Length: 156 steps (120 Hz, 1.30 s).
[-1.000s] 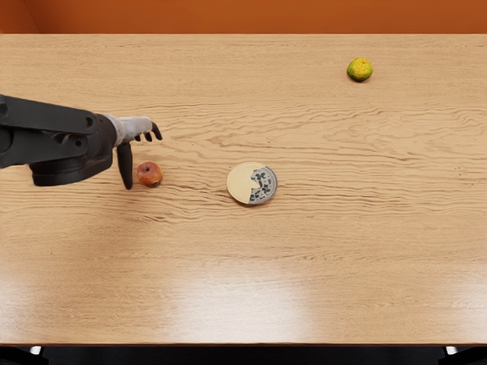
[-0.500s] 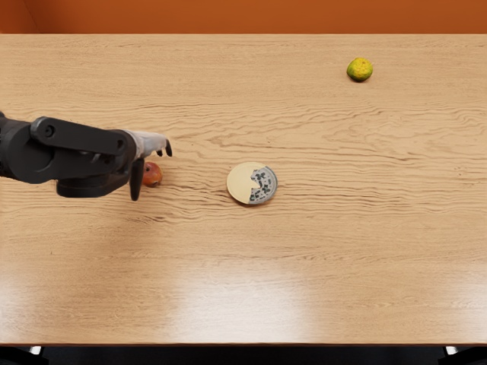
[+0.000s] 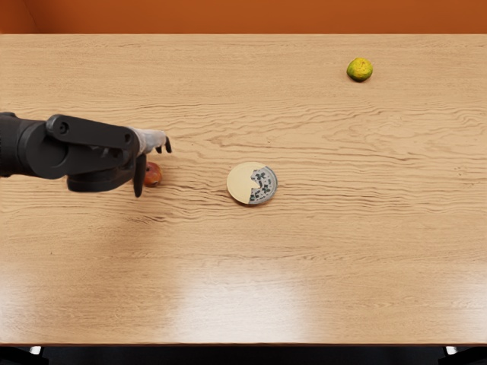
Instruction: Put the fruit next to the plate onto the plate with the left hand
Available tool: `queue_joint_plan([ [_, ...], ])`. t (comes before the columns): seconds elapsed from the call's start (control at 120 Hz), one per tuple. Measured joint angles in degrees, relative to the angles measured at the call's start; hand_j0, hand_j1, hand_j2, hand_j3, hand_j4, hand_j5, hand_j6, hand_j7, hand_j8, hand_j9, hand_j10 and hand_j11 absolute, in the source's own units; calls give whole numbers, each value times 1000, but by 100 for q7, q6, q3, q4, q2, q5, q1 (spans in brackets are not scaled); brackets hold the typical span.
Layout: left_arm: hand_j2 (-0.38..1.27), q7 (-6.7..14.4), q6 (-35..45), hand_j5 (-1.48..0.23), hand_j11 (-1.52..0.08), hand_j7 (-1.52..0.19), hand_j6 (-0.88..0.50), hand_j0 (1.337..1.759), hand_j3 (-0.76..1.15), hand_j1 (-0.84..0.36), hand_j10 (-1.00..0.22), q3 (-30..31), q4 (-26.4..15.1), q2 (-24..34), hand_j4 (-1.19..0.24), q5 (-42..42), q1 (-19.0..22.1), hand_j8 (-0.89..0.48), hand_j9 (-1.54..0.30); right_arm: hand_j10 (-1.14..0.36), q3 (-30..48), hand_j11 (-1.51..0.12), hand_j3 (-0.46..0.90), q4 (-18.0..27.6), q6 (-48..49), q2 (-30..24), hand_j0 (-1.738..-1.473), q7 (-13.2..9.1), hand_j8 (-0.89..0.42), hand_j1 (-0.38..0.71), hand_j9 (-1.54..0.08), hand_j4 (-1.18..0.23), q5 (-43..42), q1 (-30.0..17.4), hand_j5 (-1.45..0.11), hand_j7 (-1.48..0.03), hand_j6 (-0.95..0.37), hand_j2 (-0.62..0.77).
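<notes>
- Left of the plate (image 3: 242, 183), well apart from it on the worktop (image 3: 342, 236), lies the red fruit (image 3: 154, 175), partly hidden by the left hand (image 3: 147, 156).
- That hand is spread and holds nothing: the thumb (image 3: 139, 181) hangs down just beside the fruit's left side, while the other fingers (image 3: 164, 144) reach out above it.
- The step in hand looks like closing on the fruit. Lower the palm until fingers and thumb bracket it on opposite sides, then curl them together evenly.
- The fruit is round and likely to roll, so a one-sided nudge from the thumb could push it away.
- Lift only once the grip is firm, then carry it right to the plate.
- The green fruit (image 3: 359, 69) at the far right is not the target.
</notes>
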Motion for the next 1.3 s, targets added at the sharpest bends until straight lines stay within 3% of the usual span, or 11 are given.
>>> queue_joint_plan([
  [0.208, 53, -15, -24, -341, -341, -341, -263, 1658, 0, 35, -263, -4, 151, -95, -263, -29, 88, -263, -341, -35, 0, -45, 0, 0, 1, 0, -1658, 0, -35, -307, -45, -35, 0, 0, -45, -45, -35, -7],
  [0.642, 90, -125, 96, -577, -577, -577, -445, 1658, 0, -183, -445, -2, 384, -238, -445, -38, 241, -445, -577, -35, 0, -45, 0, 0, 1, 0, -1658, 0, -35, -307, -45, -35, 1, 0, -45, -45, -35, -7],
  [0.8, 153, -148, 326, -613, -611, -613, -472, 1658, 0, -200, -473, -7, 357, -229, -472, -55, 254, -472, -612, -35, 0, -45, 0, 1, 1, 0, -1658, 0, -35, -307, -45, -35, -1, 0, -45, -45, -35, -7],
  [1.3, 107, -158, 734, -619, -629, -619, -492, 1658, 0, -226, -487, 49, 52, -116, -492, -151, 381, -487, -629, -35, 0, -45, 0, 0, 0, 0, -1658, 0, -35, -307, -45, -35, 0, 0, -45, -45, -35, -7],
])
